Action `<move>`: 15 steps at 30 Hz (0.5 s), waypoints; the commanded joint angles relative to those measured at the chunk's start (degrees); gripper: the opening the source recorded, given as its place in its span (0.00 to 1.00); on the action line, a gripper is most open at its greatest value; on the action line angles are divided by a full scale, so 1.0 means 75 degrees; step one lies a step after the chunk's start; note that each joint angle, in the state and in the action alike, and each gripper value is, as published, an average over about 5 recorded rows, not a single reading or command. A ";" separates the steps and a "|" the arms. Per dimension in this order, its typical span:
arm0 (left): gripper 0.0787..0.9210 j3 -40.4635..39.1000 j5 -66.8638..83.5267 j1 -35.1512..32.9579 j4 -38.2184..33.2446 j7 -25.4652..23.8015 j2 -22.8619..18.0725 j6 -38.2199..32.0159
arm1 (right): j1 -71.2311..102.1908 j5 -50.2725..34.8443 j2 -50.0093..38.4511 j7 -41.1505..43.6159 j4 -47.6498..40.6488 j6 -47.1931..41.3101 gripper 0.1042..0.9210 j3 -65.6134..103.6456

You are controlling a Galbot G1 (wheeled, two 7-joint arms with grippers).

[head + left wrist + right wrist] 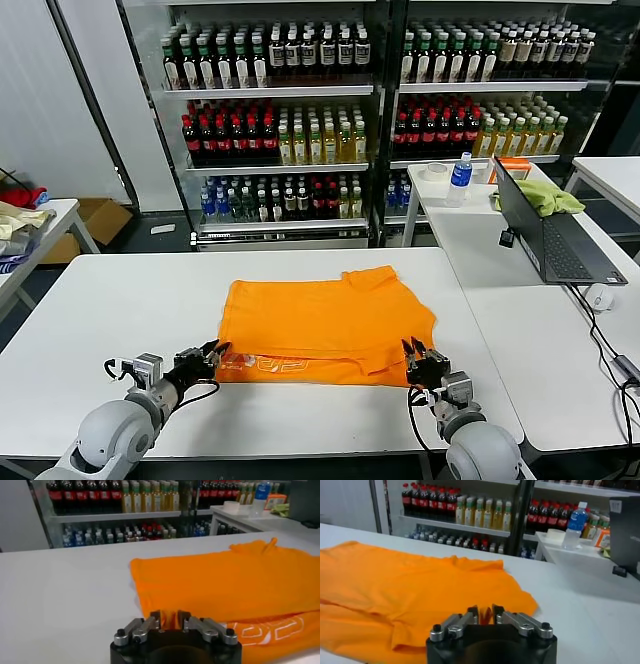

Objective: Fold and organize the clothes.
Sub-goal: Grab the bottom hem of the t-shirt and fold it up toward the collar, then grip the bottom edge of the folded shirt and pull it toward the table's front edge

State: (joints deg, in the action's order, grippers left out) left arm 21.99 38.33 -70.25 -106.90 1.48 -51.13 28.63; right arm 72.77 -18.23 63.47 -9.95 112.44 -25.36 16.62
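T-shirt hem, at the table's near edge, is flanked at its two corners by the left gripper and right gripper, both partly open. Farther back, one fold is already laid; further folds are judged outstanding.

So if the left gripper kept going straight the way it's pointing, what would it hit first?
The orange T-shirt. The left gripper is already at its near edge, so pushing on would only bunch the fabric across the white table. Beyond the shirt the tabletop looks free.
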 commanded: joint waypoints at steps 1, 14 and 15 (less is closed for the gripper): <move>0.39 0.0332 0.0086 -0.0329 -0.0103 0.0130 0.0139 -0.0094 | 0.0549 -0.0005 -0.0056 -0.0011 0.0632 0.0017 0.46 0.0389; 0.83 0.0136 0.0287 -0.0952 -0.0705 0.0771 -0.0074 0.0570 | 0.1417 -0.0139 0.0145 -0.0253 0.0632 -0.0100 0.86 0.0634; 0.85 0.0125 0.0284 -0.0952 -0.0685 0.0796 -0.0088 0.0563 | 0.1419 -0.0158 0.0158 -0.0255 0.0606 -0.0104 0.87 0.0622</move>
State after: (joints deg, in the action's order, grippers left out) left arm 23.71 40.04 -75.07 -110.90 4.90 -50.84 30.49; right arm 80.21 -18.96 64.04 -11.23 116.67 -25.80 20.17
